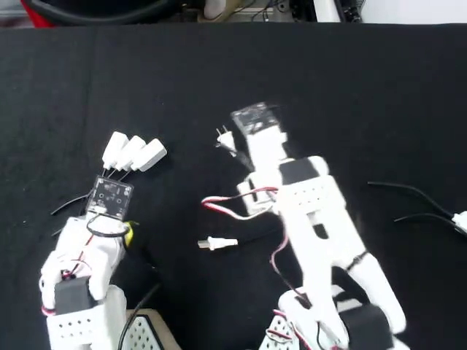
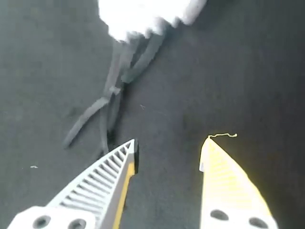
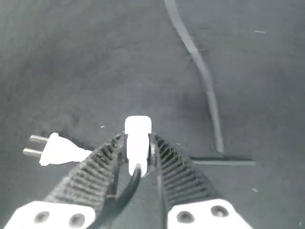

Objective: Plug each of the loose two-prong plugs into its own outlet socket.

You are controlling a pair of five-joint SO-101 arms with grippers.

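Plug (image 3: 138, 128), clamped in the right tool (image 3: 138, 141), sits well apart from the outlet sockets (image 1: 135, 153), which lie just beyond the open, empty left tool (image 2: 170, 143).

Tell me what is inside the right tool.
A white plug with a black cord is clamped between the fingers of the right tool; its prongs are hidden.

This looks like a robotics lab to me. My bench (image 1: 379, 80) is draped in plain black cloth. My left arm (image 1: 82, 292) and right arm (image 1: 321, 226) are white printed shells with bare red and white wiring (image 1: 219, 207). Loose cables (image 1: 252, 10) clutter the far edge.
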